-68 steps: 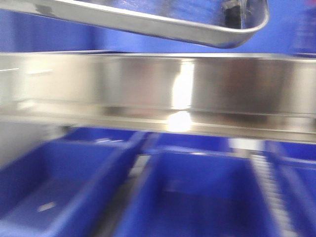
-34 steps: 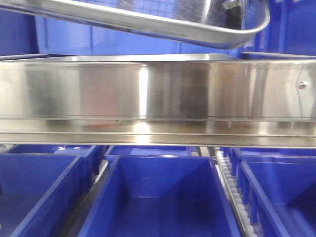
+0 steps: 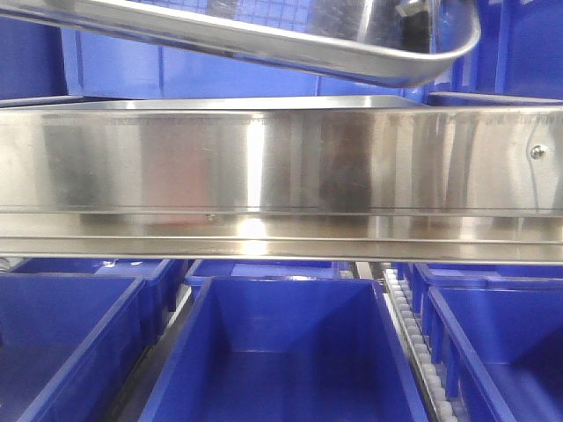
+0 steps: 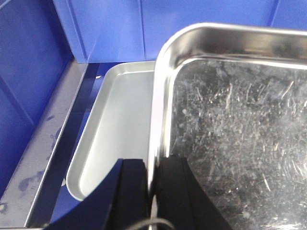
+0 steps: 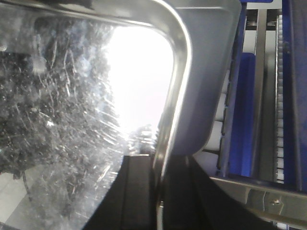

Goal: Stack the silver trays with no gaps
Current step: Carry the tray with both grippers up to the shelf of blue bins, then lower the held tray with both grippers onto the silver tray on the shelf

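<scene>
The left claw [image 4: 152, 191] is closed down to a sliver. Its black fingers [image 4: 132, 191] pinch the rolled rim of the scratched, mirror-bright rectangular steel tray [image 4: 230, 120] at the bottom middle of the left wrist view. The right claw [image 5: 157, 191] does the same on the opposite rim, at the bottom middle of the right wrist view, with one finger inside the pan and one outside. Gripping both ends looks meant to stop the wide, shallow pan from swinging and to let each end be lowered on its own

The held tray is in the air, resting on nothing. In the front view it [image 3: 264, 40] crosses the top of the frame at a slant, its right end lower than its left. Beneath it lies the duller silver rectangular steel tray [image 4: 120, 124], at centre left of the left wrist view. What looks like its grey corner [image 5: 206, 52] shows at the upper right of the right wrist view. It shows beyond the gripped rim in both wrist views, and the two trays are clearly apart, so nesting is not yet done. My reading is that the rims must be lined up and the slant levelled before lowering, or a gap will remain

Further out, the long brushed-steel rail [image 3: 264, 167] with its screw [image 3: 538, 151] spans the middle of the front view. Deep blue plastic bins [image 3: 290, 352] and a white roller track [image 3: 409, 325] run along the bottom
</scene>
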